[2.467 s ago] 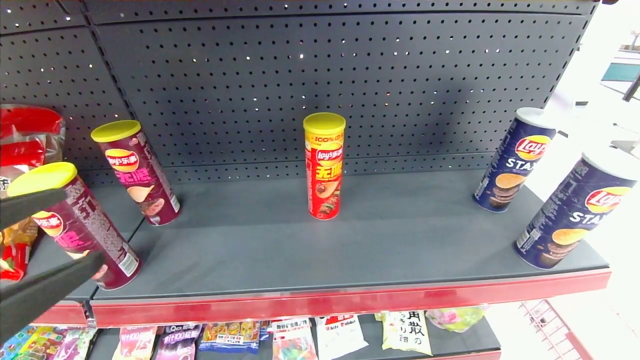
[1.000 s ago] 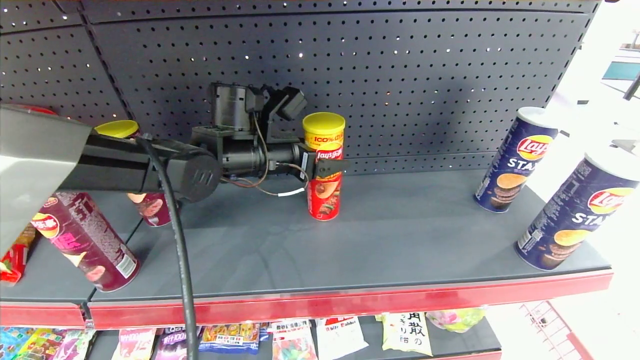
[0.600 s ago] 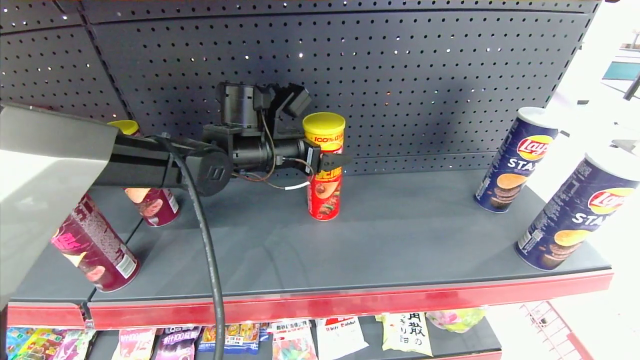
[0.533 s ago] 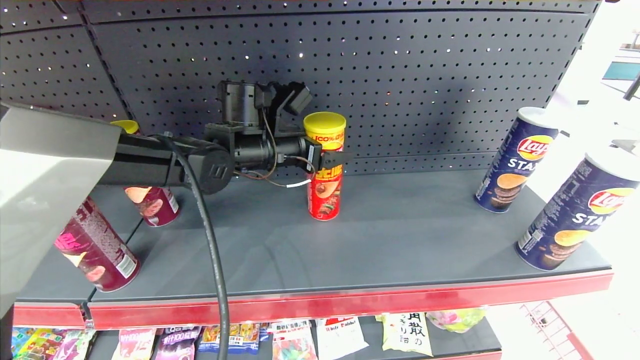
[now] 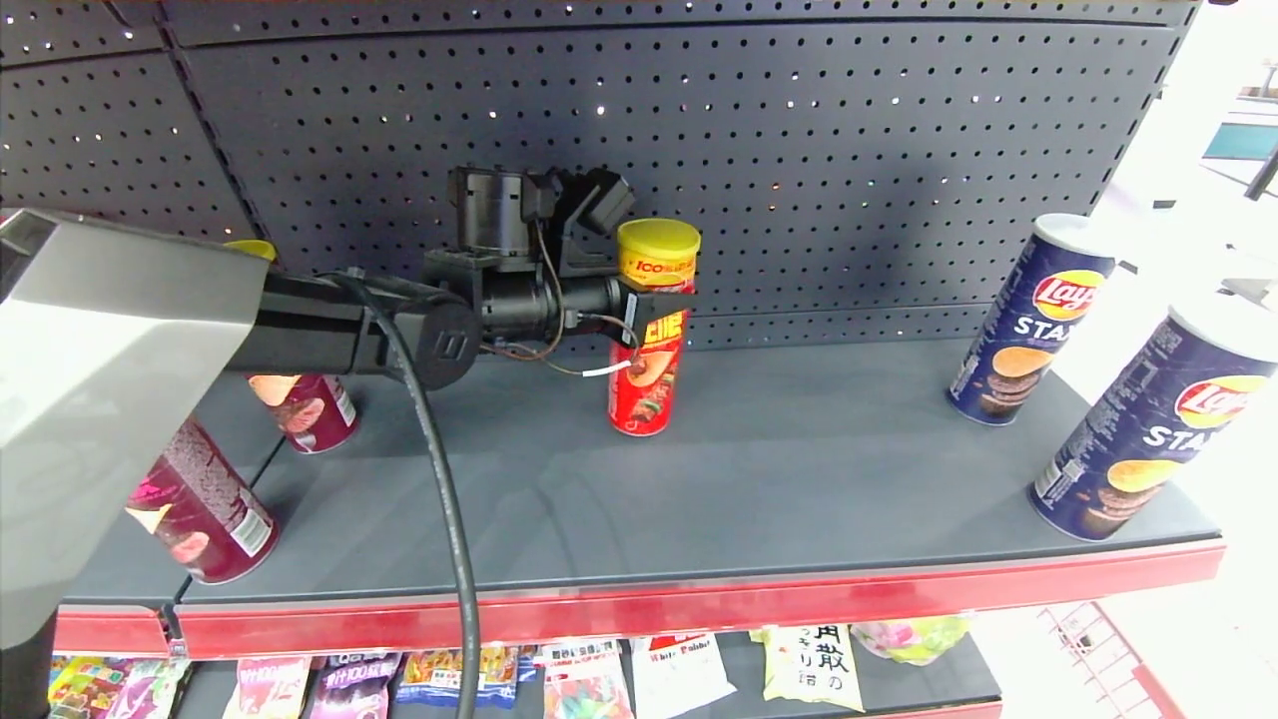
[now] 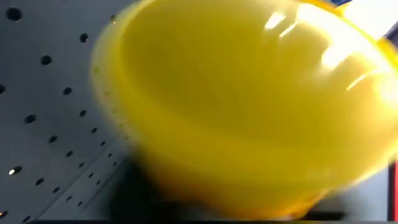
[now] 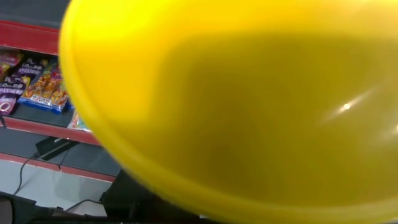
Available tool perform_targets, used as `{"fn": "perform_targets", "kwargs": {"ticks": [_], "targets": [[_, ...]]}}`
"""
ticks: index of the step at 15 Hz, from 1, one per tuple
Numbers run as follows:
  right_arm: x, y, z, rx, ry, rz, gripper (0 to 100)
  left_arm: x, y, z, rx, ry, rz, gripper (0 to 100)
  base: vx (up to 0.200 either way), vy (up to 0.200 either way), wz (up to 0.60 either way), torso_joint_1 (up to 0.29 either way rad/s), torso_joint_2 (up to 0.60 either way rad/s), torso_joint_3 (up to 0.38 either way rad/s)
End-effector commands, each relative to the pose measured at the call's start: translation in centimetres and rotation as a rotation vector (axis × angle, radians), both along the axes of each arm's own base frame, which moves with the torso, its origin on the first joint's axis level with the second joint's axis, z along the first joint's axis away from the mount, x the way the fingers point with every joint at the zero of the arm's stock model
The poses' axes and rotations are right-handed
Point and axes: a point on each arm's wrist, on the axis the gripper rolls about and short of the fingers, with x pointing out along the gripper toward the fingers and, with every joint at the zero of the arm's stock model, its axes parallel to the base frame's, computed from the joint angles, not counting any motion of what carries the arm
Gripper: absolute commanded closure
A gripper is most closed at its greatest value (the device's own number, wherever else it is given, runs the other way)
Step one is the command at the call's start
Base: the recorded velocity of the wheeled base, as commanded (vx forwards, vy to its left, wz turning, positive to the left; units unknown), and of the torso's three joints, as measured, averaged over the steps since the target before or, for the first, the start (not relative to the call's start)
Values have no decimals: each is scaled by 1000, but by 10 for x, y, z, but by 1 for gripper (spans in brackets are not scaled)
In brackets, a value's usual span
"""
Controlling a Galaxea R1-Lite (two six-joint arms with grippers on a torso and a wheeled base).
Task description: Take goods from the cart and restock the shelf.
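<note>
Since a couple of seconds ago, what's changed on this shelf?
The left arm swung in from the left across the shelf, and the left gripper took hold of the red can just below its lid; the can now leans to the right. The dark red cans and the blue cans stayed put.

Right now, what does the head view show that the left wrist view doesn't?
Head view alone: the left gripper at the upper part of the red can, which leans on the shelf; two blue cans to the right, two dark red cans to the left. Left wrist view alone: nothing further, just a closer look. Both: the yellow lid and the holed back panel.
</note>
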Motion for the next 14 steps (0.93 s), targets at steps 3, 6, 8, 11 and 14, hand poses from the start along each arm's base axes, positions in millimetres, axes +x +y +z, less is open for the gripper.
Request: {"fn": "perform_targets", "kwargs": {"ticks": [3,6,8,11,14], "targets": [[0,0,3,0,-4,-3,100,-17,9,23,-28,-21,-46,100,0,0,0,0,0,0],[1,0,8,1,-8,-3,100,-56,27,30,-26,22,-131,100,0,0,0,0,0,0],[2,0,10,0,-2,-4,100,-79,37,27,-16,54,-169,100,0,0,0,0,0,0],[3,1,10,-1,2,-3,100,-98,39,12,-33,29,-205,100,0,0,0,0,0,0],[3,1,10,-1,4,-3,100,-105,43,-10,-38,22,-210,100,0,0,0,0,0,0]]}}
